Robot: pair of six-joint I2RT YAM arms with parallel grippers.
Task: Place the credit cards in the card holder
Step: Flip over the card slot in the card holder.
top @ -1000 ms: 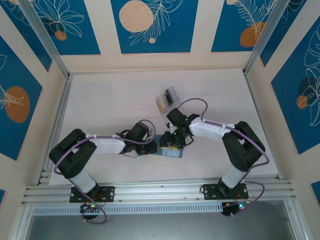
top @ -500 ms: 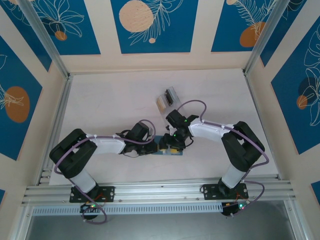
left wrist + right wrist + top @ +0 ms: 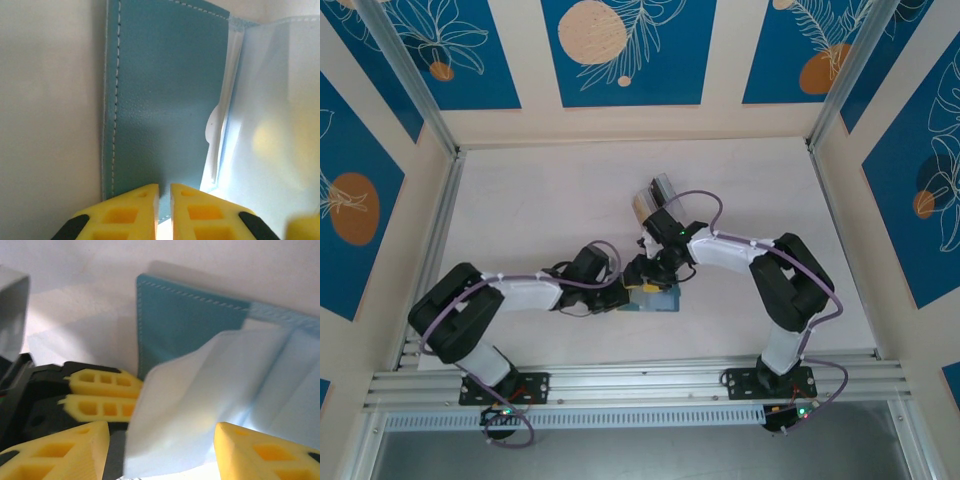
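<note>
The wallet (image 3: 661,301) lies open on the counter (image 3: 540,200), about midway across and towards the near edge, in the gap between the two arms. Its teal cover lies flat with the pale stitching along the edge showing. The see-through pockets (image 3: 200,390) are fanned up off it, one leaf lifted and curling over the cover.

The left claw (image 3: 165,193) comes in low from the left and sits right at the edge of the cover. Its yellow fingers (image 3: 127,212) are almost together, with just a thin slit between them. The cover's edge runs in under the tips, but from here I can't tell whether they are pinching it or only resting against it.

The right claw (image 3: 161,432) reaches down from the far side, over the pocket half. It stands released, its jaws well apart, and the lifted pocket leaf hangs in the gap between them without being clamped. The two claws are close together at the wallet, the left one's fingers just beside the right one's.

Further back on the counter, past the right wrist, a clear rack (image 3: 655,195) sits tilted. What it holds is too small to make out.
</note>
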